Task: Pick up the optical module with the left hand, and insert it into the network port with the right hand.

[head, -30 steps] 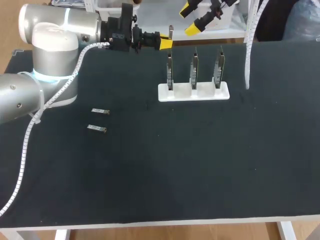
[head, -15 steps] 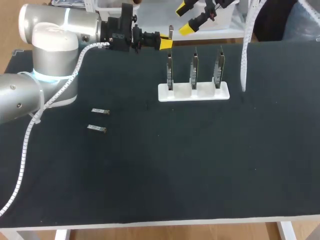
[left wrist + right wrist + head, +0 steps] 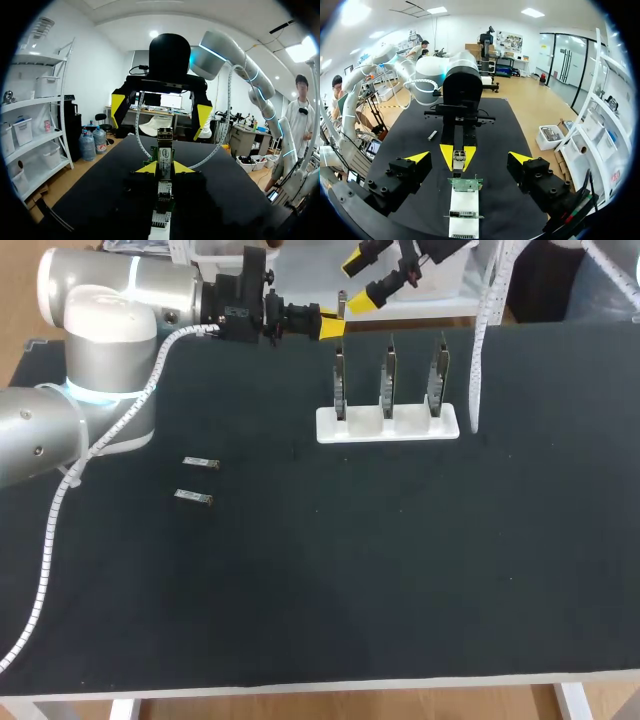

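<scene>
One optical module (image 3: pixel 459 155) in left gripper (image 3: pixel 338 324) (two loose); three port boards (image 3: pixel 388 380).

Silver optical module (image 3: pixel 341 306) pinched in left gripper (image 3: pixel 335 324), behind white base (image 3: pixel 388 426) holding three upright network port boards (image 3: pixel 388 380); two further modules (image 3: pixel 201 463) lie flat, close together.

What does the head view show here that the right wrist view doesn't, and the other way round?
Only the head view: both spare modules lying on the table; the wrist view shows just one. Only the right wrist view: the left gripper's two yellow tips pressing the held module from either side. Both: the white holder with its boards, and the open right gripper.
</scene>
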`<state>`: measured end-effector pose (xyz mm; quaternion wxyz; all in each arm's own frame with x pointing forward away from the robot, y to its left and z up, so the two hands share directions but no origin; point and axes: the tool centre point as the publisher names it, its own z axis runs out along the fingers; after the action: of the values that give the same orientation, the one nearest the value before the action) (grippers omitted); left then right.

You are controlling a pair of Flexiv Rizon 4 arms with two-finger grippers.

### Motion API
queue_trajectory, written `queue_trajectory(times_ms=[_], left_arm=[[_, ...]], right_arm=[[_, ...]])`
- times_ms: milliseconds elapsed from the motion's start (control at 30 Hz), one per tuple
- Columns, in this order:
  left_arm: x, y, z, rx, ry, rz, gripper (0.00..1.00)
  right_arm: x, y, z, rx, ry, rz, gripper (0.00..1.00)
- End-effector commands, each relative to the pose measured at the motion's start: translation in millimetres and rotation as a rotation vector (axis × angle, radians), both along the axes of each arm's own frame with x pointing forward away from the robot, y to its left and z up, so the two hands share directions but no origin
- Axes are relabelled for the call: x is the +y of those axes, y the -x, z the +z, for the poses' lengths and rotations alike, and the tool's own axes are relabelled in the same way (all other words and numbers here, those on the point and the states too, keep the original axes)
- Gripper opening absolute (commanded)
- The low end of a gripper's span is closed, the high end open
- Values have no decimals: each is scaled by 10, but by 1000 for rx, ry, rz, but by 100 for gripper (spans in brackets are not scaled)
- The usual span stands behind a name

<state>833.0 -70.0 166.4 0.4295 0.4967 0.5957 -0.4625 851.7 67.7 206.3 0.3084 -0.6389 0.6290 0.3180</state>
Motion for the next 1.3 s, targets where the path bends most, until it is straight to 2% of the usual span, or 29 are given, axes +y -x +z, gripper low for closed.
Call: queue_trajectory(times_ms=[33,1300], left_arm=[[-2,-10,1,1,-2,-2,0],[-2,-10,1,1,-2,-2,0]], right_arm=[[5,-82,1,194,1,252,100],[176,81,-43,206,30,330,100]])
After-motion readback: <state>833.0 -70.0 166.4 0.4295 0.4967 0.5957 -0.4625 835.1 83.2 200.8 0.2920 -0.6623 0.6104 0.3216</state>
